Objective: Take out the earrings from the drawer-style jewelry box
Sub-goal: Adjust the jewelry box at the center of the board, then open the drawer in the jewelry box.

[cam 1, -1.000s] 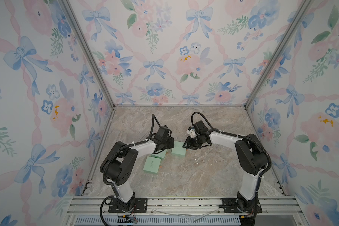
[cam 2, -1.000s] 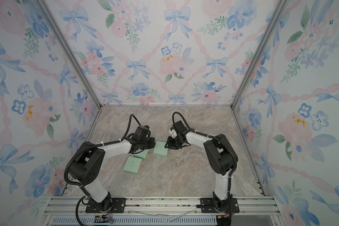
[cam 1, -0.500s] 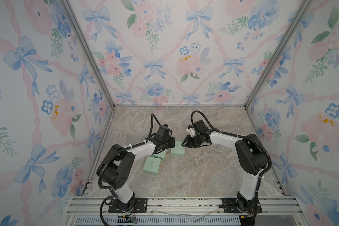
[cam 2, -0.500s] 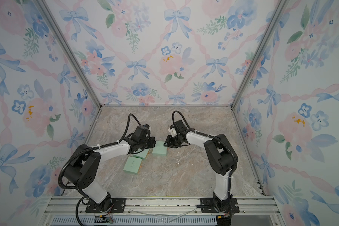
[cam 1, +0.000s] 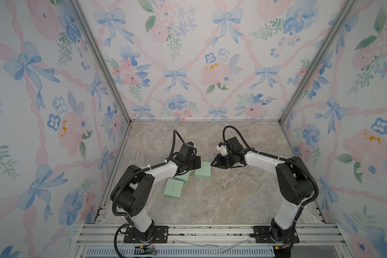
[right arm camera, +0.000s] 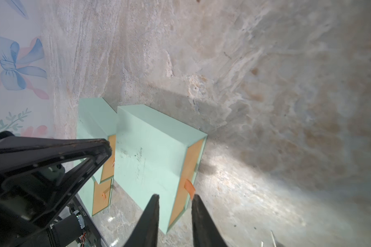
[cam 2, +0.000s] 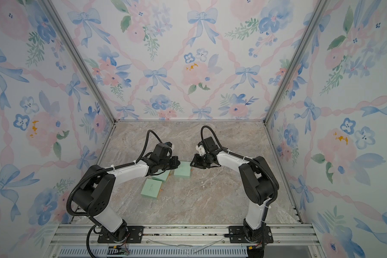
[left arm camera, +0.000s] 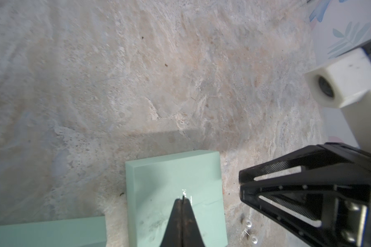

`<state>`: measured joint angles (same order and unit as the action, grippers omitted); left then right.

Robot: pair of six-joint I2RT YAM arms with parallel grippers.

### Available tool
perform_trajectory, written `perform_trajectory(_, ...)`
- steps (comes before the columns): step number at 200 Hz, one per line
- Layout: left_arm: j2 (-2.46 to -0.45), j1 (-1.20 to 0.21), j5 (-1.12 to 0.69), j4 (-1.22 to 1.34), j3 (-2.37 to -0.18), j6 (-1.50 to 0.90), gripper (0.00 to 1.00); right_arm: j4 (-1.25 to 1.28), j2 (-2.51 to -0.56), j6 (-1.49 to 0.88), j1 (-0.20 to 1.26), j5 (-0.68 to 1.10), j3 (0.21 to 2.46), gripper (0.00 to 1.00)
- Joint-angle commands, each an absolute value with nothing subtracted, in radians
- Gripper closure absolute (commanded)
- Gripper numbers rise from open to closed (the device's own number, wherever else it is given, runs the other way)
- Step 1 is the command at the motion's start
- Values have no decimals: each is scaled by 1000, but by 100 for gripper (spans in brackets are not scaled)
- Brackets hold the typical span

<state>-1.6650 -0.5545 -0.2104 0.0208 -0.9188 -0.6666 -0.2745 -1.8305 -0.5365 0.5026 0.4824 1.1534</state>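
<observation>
Setting: marble-look tabletop (cam 1: 210, 207) inside walls (cam 1: 188, 67) papered with blue bows and pink flowers
Boxes: three mint-green ones mid-table; jewelry box (cam 1: 203, 170) nearest the right arm, second box (cam 1: 185, 177) just beside it and partly under the left arm, third box (cam 1: 173, 188) closer to the arm bases
Left arm (cam 1: 163, 169): elbow low, forearm stretched forward and inward, wrist bent down over the jewelry box
Left gripper (left arm camera: 182, 200): fingers pressed together, tips at the top face of the jewelry box; tiny bright glint at the tips, too small to identify
Right arm (cam 1: 261, 159): reaching inward, forearm nearly level, wrist low at the far side of the jewelry box from the left arm
Right gripper (right arm camera: 175, 197): fingers (right arm camera: 152, 218) spread apart at the orange drawer front (right arm camera: 189, 166); orange pull tab (right arm camera: 190, 188) in the gap, close to one finger, not pinched
Drawer: orange front level with the sleeve's edge, pushed in
Earrings (cam 1: 223, 183): tiny pearl-like beads loose on the tabletop, outside the box, near it on the side toward the arm bases, in both top views (cam 2: 201, 182); two also in the left wrist view (left arm camera: 248, 223), just beside the right gripper
</observation>
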Motion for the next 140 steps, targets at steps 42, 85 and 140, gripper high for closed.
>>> perform_trajectory(42, -1664, -572, -262, 66, -864, -697, 100, -232, -1839, -561, 495, 478, 1109, 76)
perform_trajectory(85, -1672, -572, -261, 69, -848, -710, 100, -217, -1855, -564, 492, 495, 1109, 80)
perform_trajectory(140, -1669, -572, -250, 65, -842, -716, 100, -218, -1875, -560, 491, 500, 1114, 80)
